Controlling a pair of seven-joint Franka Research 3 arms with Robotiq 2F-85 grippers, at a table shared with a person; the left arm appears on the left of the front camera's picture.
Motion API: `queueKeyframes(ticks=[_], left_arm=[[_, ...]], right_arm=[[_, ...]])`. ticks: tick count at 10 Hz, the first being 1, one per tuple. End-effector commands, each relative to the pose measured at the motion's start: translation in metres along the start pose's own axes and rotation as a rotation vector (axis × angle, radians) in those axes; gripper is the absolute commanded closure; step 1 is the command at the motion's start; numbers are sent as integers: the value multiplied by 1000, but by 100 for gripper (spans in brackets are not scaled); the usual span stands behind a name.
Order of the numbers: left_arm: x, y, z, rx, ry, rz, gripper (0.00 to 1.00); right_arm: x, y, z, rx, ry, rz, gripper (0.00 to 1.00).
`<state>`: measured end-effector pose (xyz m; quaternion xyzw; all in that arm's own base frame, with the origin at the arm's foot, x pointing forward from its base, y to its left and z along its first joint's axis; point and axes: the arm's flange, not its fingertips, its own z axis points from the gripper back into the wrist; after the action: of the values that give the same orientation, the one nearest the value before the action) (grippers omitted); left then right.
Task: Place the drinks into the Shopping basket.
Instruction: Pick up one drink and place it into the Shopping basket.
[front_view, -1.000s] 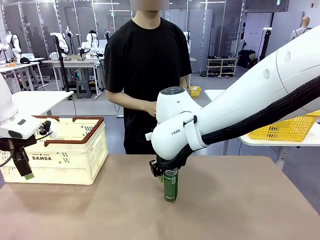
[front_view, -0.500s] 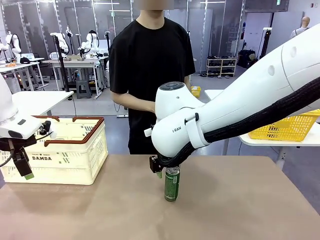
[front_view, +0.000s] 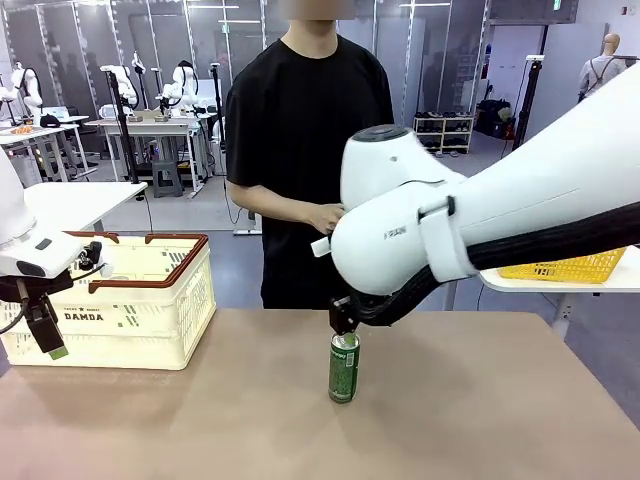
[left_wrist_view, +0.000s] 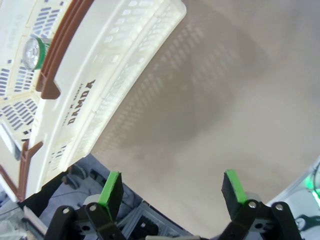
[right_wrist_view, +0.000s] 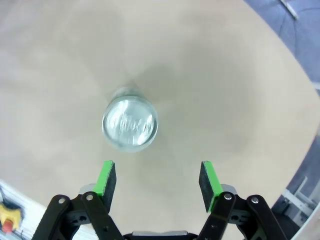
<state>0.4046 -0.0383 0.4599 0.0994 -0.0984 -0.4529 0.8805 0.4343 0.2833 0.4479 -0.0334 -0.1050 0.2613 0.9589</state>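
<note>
Shopping basket (front_view: 150, 300) sits at far-left corner of tabletop (front_view: 200, 420), w/ a green-rimmed can (left_wrist_view: 34, 52) standing inside. L gripper (left_wrist_view: 172, 182) hangs by basket's near-left corner, jaws spread, nothing btwn. Upright green can (front_view: 343, 368) stands mid-tabletop. R gripper (right_wrist_view: 157, 175) is above it, jaws apart, gripping nothing; can sits clear of pads (right_wrist_view: 106, 177).

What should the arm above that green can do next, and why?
Probably keep lifting the right tool and move it away to the right, leaving the green can on the table: the tool is open, and the upright can stands beyond its jaws.
</note>
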Motion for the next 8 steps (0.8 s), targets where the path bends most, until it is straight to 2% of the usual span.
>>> queueKeyframes(ticks=[1,5,8], left_arm=[[1,-1,1,5,0,15,0],[1,-1,1,5,0,15,0],[1,-1,1,5,0,15,0]], right_arm=[[-40,-27,15,83,-30,23,16],[-134,-107,20,30,-30,-113,16],[-185,-155,12,45,-35,-239,16]])
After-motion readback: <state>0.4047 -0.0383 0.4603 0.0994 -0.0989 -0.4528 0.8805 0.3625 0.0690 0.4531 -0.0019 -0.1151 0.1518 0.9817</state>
